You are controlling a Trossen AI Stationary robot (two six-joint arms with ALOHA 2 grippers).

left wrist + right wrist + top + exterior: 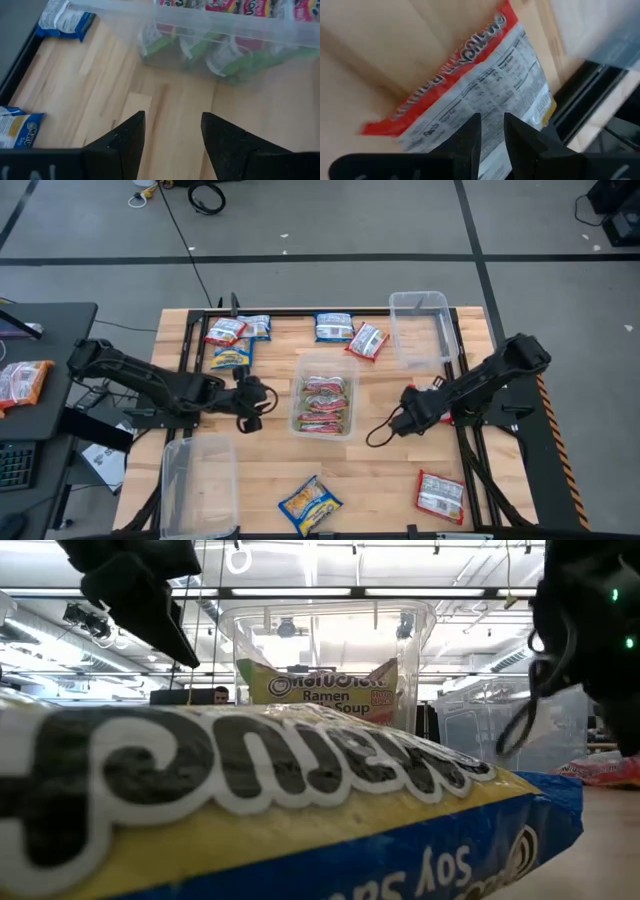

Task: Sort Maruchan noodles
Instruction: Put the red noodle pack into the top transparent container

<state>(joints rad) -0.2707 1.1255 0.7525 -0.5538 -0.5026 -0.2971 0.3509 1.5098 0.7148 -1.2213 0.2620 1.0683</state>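
My right gripper (492,132) is near the table's right rail, shut on a red-and-white noodle packet (470,85). In the high view only red slivers of that packet (438,389) show beside the arm. My left gripper (172,132) hangs open over bare wood, left of the middle clear tub (323,393), which holds silvery green-pink packets. Other packets lie flat on the table: blue-and-yellow ones (231,356) and a red one (225,331) at the far left, a red one (367,341) at the far middle, and a blue-and-yellow one (310,504) at the near edge. My right gripper has its two fingers close together on the packet's white printed back (492,107), which shows through the narrow gap. The fingers come from above, slanting down. The packet reaches forward past the fingertips. The fingers hide the exact place of contact, and I cannot tell whether the packet is clear of the table.
An empty clear tub (420,330) stands at the far right and another (198,485) at the near left. A red packet (440,494) lies at the near right. Black rails (458,380) run along the table's sides. Bare wood lies between the middle tub and my right arm.
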